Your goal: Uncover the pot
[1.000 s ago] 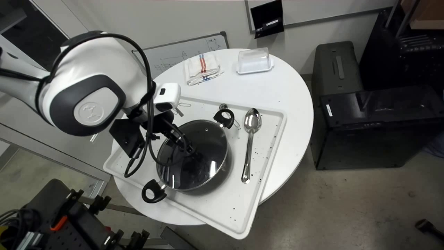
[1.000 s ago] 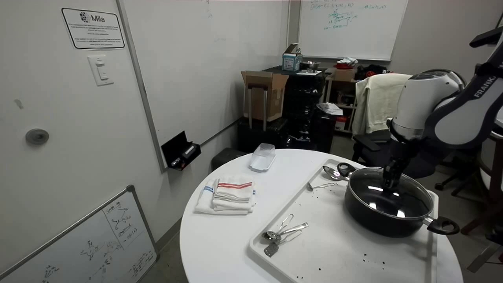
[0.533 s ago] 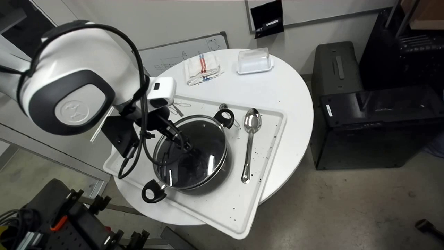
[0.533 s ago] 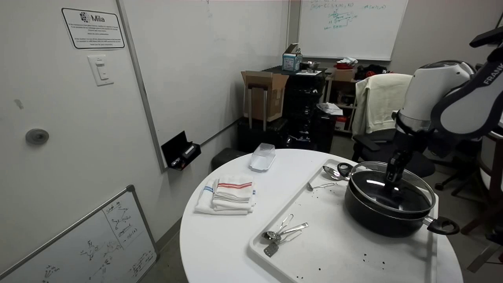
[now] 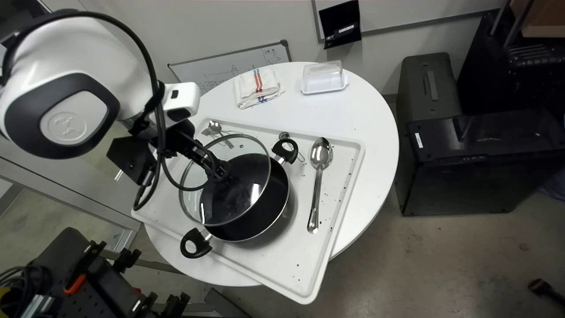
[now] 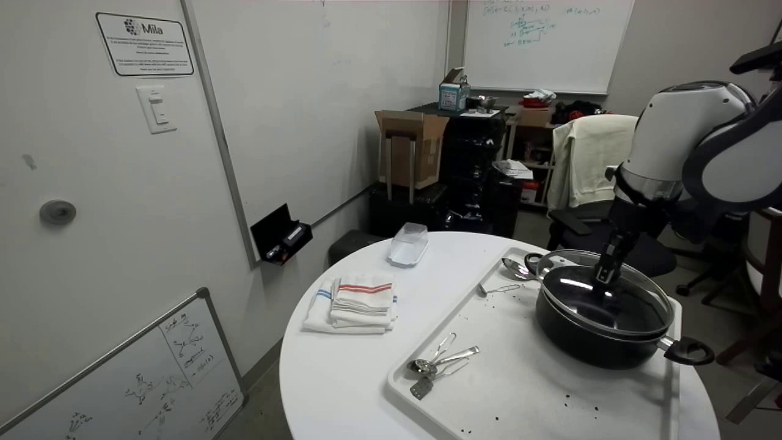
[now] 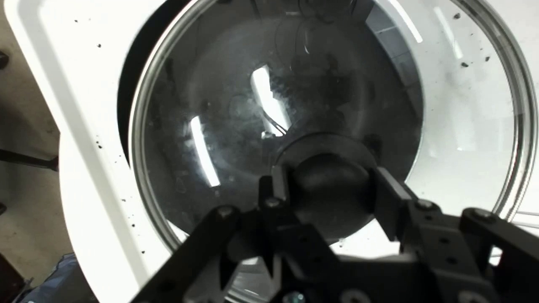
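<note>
The pot (image 6: 580,348), black-walled with loop handles (image 6: 673,351), stands on a white tray (image 6: 519,370) on the round white surface (image 6: 342,366). Its clear glass lid (image 7: 320,97), edged in metal, is out of line with it: in an exterior view a crescent of the black inside (image 5: 276,194) lies bare, while the lid's opposite edge overhangs the tray. Lid and pot do not touch. The wrist view shows what the exterior views hide: the lid's rounded dark knob (image 7: 330,198), clasped between the fingers (image 7: 389,206). Beside the pot a shiny metal spoon (image 5: 317,185) lies whole in an exterior view; in an exterior view only its bowl (image 6: 516,269) shows. Dark specks (image 6: 496,418) dot the tray, and small metal utensils (image 6: 423,366) lie together near a corner. Beyond lie folded cloths (image 6: 363,305) striped red and blue, and a white dish (image 5: 324,89) under a clear cover (image 5: 323,73).
</note>
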Motion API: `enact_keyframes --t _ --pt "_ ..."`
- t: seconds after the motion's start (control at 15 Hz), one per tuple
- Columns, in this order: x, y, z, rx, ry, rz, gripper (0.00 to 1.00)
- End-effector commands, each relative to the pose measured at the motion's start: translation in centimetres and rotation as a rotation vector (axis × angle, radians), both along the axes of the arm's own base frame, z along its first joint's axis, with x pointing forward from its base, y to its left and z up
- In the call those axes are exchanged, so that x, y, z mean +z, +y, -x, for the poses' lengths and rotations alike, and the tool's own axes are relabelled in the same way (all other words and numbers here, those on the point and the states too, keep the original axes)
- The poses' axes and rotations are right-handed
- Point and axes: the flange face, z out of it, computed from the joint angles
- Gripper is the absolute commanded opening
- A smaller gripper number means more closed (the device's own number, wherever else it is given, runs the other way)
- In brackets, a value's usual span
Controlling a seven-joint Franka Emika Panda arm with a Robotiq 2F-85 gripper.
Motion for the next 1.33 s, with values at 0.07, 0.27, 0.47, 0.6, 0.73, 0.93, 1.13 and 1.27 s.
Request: enact_keyframes --t 0.07,0.27,0.47,0.6,0.73,0.93,1.13,1.27 --pt "1.2 5.0 0.2 0.092 -0.028 0.010 0.25" --pt "0.7 9.3 0.2 0.164 -0.026 0.028 0.25" --pt "0.2 13.8 0.3 0.224 -0.028 0.046 0.25" --pt "-0.4 16.7 0.5 0.256 -0.032 0.062 0.25" --pt "-1.0 19.2 0.6 0.281 -0.037 0.073 0.25" --pt "-2.3 22.1 0.8 0.313 -0.041 0.083 0.25" --pt "-4.3 23.8 0.9 0.331 -0.036 0.085 0.25" --pt "-5.9 24.2 0.9 0.338 -0.030 0.087 0.25"
